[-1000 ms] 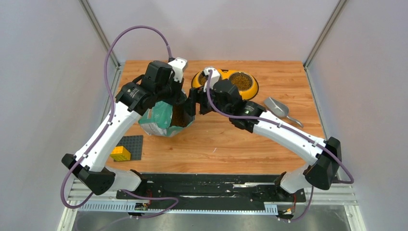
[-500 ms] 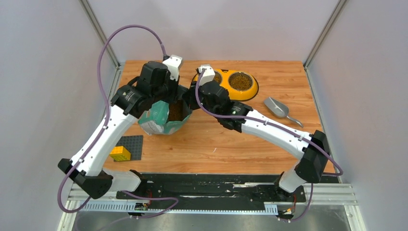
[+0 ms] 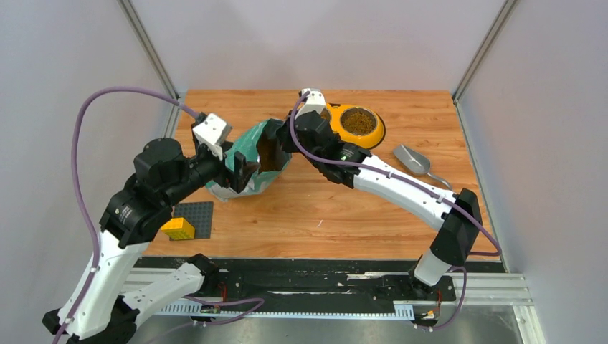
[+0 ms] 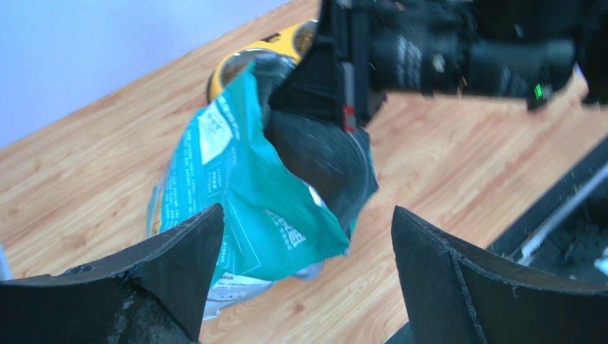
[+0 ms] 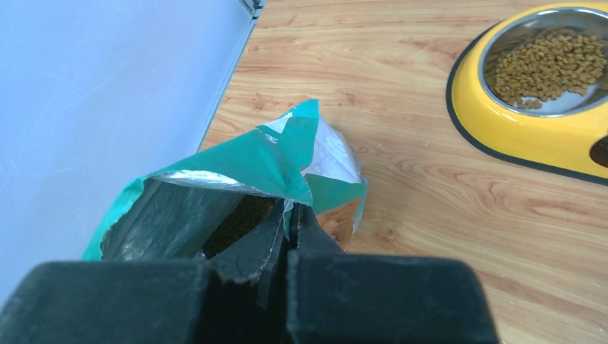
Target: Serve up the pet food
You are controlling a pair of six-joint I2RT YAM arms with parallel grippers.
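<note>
Careful: only your R gripper, jaws pinching the pouch rim, holds it while L gripper jaws hang spread, so pet food inside could spill on the counter.

Left claw spread; right claw pinched.

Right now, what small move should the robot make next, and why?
Probably the right gripper should set the pouch upright and let go. It alone pinches the pouch's rim; the left gripper is open and clear of it. The bowl in the right wrist view holds kibble, so serving looks done there.
</note>
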